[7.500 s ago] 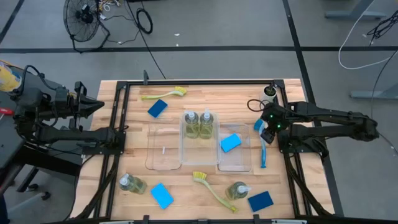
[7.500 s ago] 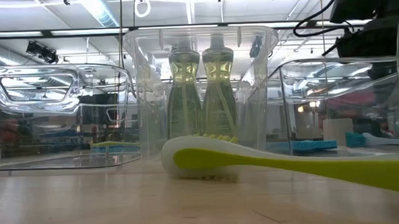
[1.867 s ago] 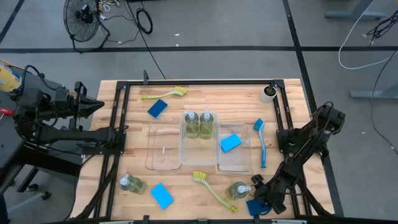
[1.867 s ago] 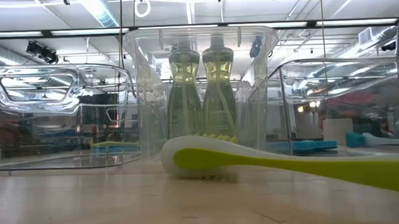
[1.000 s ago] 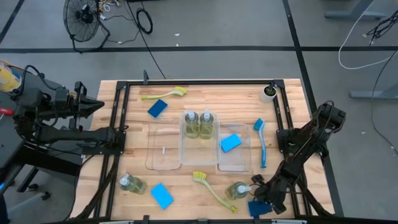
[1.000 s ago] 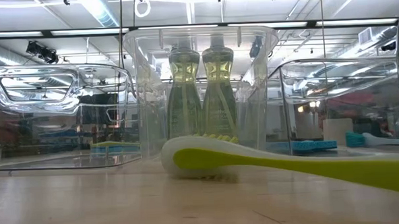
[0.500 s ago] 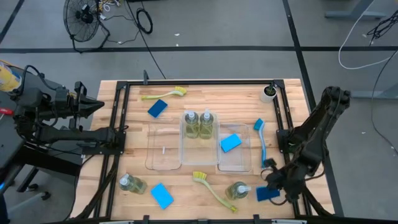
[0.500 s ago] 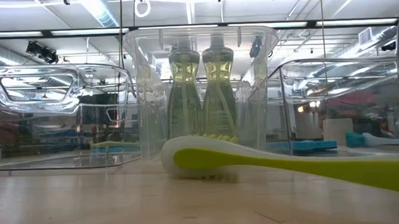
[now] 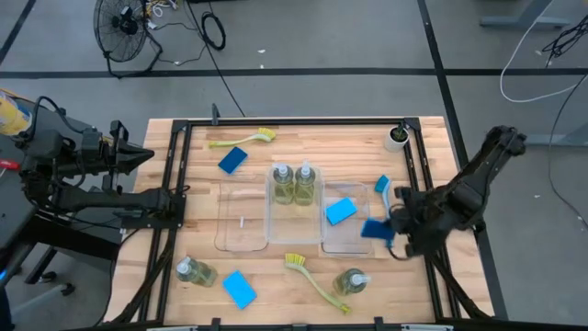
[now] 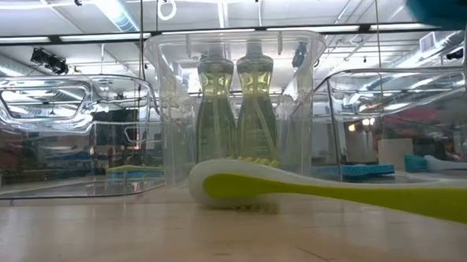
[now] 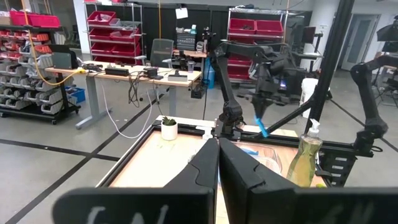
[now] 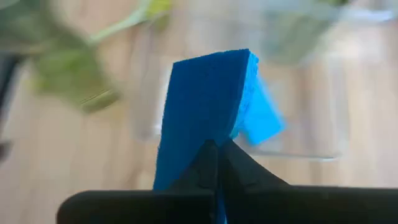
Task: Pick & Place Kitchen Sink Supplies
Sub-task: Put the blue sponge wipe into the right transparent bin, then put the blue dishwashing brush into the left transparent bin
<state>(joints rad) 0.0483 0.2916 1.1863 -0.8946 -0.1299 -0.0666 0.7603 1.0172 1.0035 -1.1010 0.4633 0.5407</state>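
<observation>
Pinching a blue sponge [image 9: 375, 229] between closed fingers, the right gripper [image 9: 390, 228] hangs in the air at the right edge of the right clear tray [image 9: 347, 241], with the blue dish brush [image 9: 383, 190] just beyond it. In the right wrist view the held sponge stands upright over that tray, where 1 more blue sponge [image 9: 341, 211] lies. The middle tray [image 9: 294, 217] holds 2 soap bottles [image 9: 294, 184] upright; the left tray [image 9: 242, 221] looks bare of supplies.

The left gripper [image 11: 218, 149] waits off the table's left side, fingers pressed together on nothing.

On the wood are 2 more sponges [image 9: 239, 288], 2 soap bottles [image 9: 352, 280] (both upright), and 2 yellow-green brushes [image 9: 312, 278].
</observation>
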